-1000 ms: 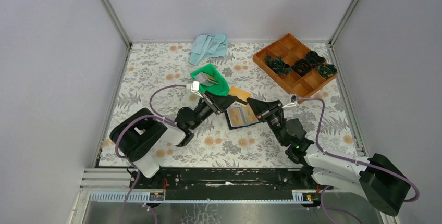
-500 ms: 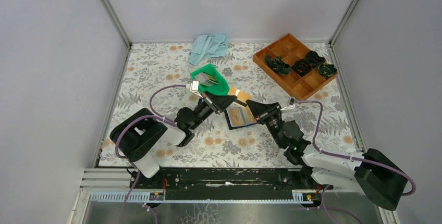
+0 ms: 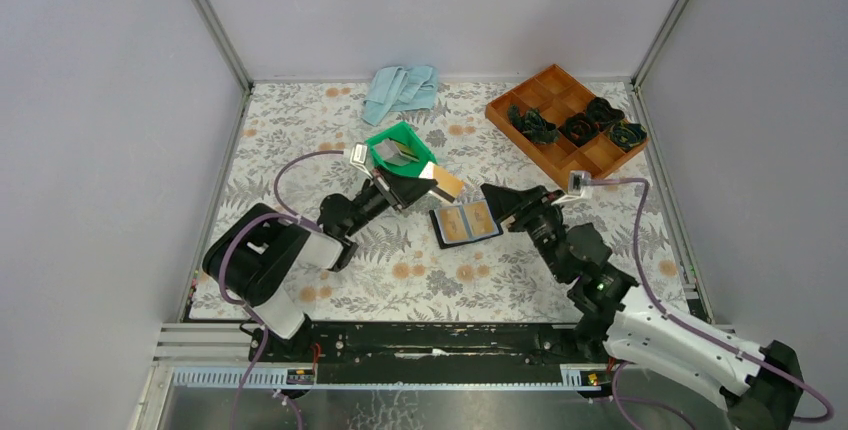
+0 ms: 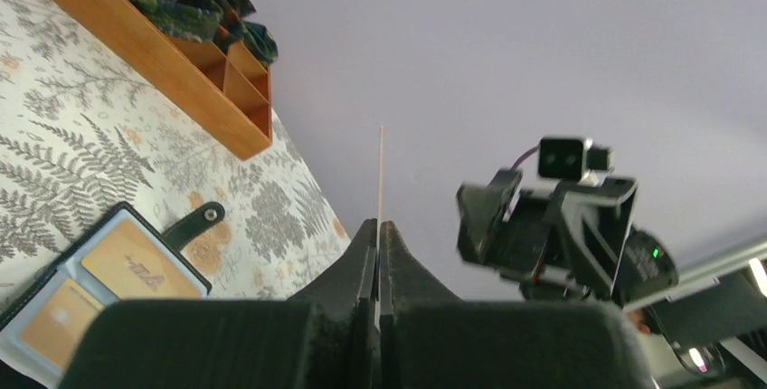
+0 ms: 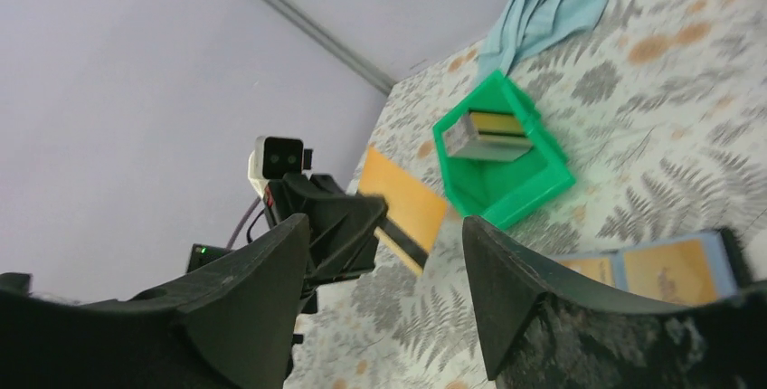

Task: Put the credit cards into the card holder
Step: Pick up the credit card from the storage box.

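Step in hand: carrying a single card to the holder.

- One tan-orange card [image 3: 446, 182] is being pinched by the left gripper [image 3: 428, 184], jaws closed tight on one end. The card is being held off the table, just beside the green bin [image 3: 428, 164] and short of the card holder [image 3: 466, 222]. In the left wrist view it is being seen edge-on, as a thin upright line rising from between the fingers.
- The card holder is lying open and flat on the patterned table [image 3: 300, 140], closure tab turned outward. Two seated cards [image 3: 457, 224] are being shown side by side in its pockets.
- A stack of cards [image 3: 394, 153] is waiting in the green bin.
- The right gripper [image 3: 495, 202] is being held spread wide and empty, close to the right end of the card holder; whether it is touching the holder cannot be told.
- The brown tray [image 3: 566, 122] and the blue cloth [image 3: 401, 90] are lying well apart at the far side and are not being involved.

Judgement: the task is partly done, with more cards left to be loaded.

Next move, as judged: the held card is needing to be tilted flatter, lined up with a free pocket mouth and slid in edge first. The holder is probably needing to be steadied by the right gripper, or it is likely to be pushed along the table.
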Robot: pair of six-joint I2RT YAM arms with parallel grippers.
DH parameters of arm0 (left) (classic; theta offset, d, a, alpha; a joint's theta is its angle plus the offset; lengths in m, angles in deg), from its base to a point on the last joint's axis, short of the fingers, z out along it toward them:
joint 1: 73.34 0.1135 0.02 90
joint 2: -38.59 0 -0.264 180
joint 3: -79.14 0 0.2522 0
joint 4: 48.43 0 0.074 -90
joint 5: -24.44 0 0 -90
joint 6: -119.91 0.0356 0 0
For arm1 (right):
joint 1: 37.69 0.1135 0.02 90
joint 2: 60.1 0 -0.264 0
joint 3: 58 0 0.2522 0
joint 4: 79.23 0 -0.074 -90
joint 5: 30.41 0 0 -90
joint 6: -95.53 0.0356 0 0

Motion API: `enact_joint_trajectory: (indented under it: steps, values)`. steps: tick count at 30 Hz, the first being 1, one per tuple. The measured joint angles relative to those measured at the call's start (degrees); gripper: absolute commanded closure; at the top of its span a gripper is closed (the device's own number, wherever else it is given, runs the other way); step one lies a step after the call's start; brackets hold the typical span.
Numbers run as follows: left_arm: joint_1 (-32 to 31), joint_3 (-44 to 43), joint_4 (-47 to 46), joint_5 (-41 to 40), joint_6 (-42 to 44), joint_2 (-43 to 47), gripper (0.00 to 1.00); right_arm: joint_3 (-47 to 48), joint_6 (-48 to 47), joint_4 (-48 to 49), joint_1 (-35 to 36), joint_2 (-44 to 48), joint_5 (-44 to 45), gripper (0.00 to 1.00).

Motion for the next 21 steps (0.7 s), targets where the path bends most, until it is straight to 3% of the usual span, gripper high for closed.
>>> enact_joint_trajectory:
  steps: [8, 14, 21]
  values:
    - [1.88, -4.94, 0.96, 16.31, -3.61, -2.12, 1.00, 16.74, -13.49, -17.77, -10.36, -8.22, -12.76, 0.34]
    - [1.90, -6.80, 4.04, 24.70, -3.63, -2.49, 1.00, 21.68, -17.99, -27.10, -15.87, -15.65, -26.38, 0.37]
    - [1.92, -8.24, 8.61, 28.94, -2.25, -2.47, 1.00, 23.06, -18.82, -29.88, -19.91, -17.68, -40.02, 0.44]
